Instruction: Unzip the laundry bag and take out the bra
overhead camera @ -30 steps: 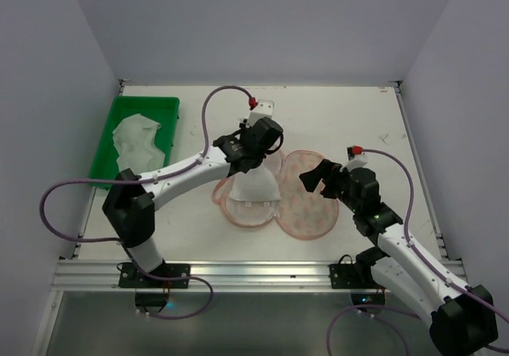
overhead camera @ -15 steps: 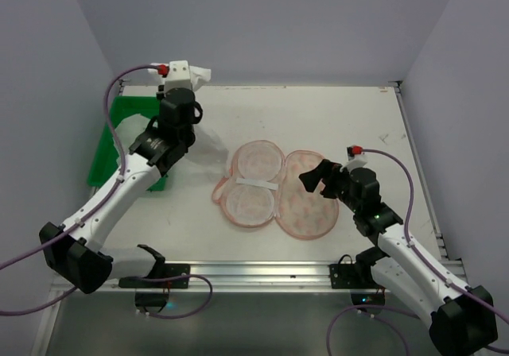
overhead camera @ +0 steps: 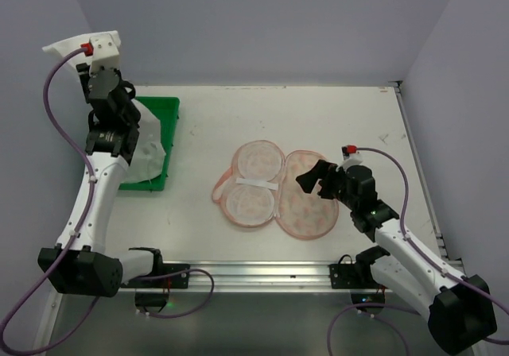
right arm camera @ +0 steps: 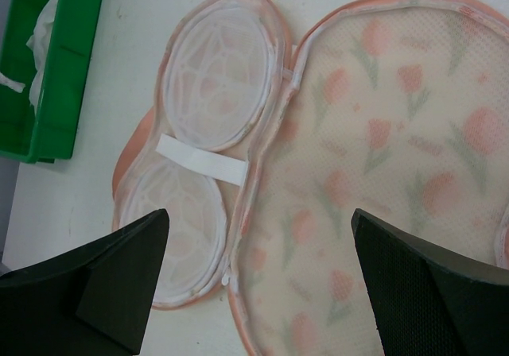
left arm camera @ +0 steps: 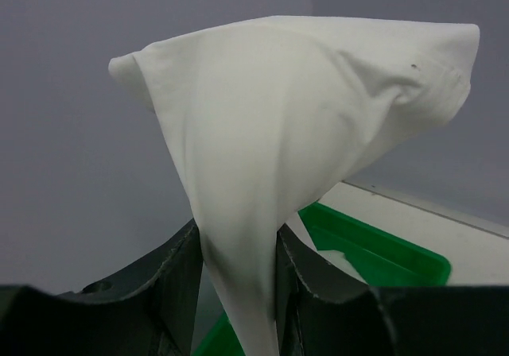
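Overhead view. The laundry bag (overhead camera: 306, 201) lies unzipped and spread flat at the centre of the table (overhead camera: 342, 118), its two peanut-shaped halves side by side and joined along the middle. The right half shows the tulip-print lining. The left half carries two round white mesh panels (right arm camera: 219, 70) crossed by a white strap (right arm camera: 200, 159). The pink edging runs unbroken round the whole outline.

The left gripper (overhead camera: 123, 106) is raised at the upper left of the frame, above the far end of the green tray (overhead camera: 171, 106). In the left wrist view its fingers (left arm camera: 179, 268) stand close together with the bra (left arm camera: 302, 118) pinched between them. The white fabric fans out beyond the tips, and the tray's rim appears below it at the lower right. A separate white cloth (overhead camera: 147, 157) lies in the tray.

The right gripper (overhead camera: 308, 175) hangs over the upper part of the bag's right half, jaws spread wide and holding nothing. In the right wrist view both fingers frame the bag from above; whether they touch it cannot be told.

Clearances: a strip of bare table separates the tray's right wall from the bag's left lobes. The widest bare table lies in the upper centre and right of the frame, out to the far edge and the right edge. A narrow band of bare table separates the bag from the metal rail (overhead camera: 254, 272) at the bottom.
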You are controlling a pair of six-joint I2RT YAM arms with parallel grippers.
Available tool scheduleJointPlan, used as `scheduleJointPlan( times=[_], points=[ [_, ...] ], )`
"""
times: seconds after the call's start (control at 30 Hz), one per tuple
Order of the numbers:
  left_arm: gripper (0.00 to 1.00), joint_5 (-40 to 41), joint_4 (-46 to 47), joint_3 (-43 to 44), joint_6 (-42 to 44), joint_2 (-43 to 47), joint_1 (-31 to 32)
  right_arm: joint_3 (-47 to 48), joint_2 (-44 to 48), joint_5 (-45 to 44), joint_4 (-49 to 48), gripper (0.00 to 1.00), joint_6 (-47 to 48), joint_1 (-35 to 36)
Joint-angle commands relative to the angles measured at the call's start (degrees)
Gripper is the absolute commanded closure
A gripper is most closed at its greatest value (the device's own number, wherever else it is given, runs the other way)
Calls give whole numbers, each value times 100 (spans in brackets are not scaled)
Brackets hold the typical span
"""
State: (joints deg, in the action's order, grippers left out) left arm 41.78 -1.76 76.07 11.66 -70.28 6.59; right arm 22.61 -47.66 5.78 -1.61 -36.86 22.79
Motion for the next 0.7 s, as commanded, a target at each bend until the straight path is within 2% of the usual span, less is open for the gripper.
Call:
scheduleJointPlan(
  times=[0.0,0.17,0.5,0.67],
  points=[
    [59,-109,773,-277,608,-29,-518,305,-85,160,-270,1,39,-29],
    [59,-117,1090,-759,811,-3,-807,349,-121,195,-235,1,144,-29],
    [59,-213,1301,-2157,583,524,-826,490,-437,415,-349,1,144,-29],
    [59,-373,1345,-2334,443,156,-826,481,-446,433,-358,1,162,-29]
  ],
)
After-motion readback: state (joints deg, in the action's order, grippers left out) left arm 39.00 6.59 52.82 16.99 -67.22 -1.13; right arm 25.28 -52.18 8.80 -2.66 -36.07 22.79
